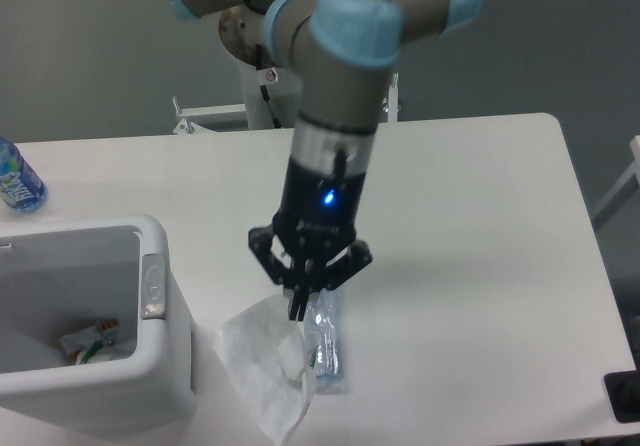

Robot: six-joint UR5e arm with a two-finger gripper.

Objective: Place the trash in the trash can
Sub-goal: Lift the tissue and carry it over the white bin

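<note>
My gripper is raised above the table, shut on the top corner of the crumpled white paper wrapper, which hangs below it near the front edge. The flattened clear plastic bottle lies on the table just right of the wrapper, its upper half hidden behind the gripper. The white trash can stands at the front left, its grey oval button on the right rim. The wrapper hangs to the right of the can, outside it.
An upright bottle with a blue label stands at the table's left edge, behind the can. Some scraps lie inside the can. A dark object sits off the front right corner.
</note>
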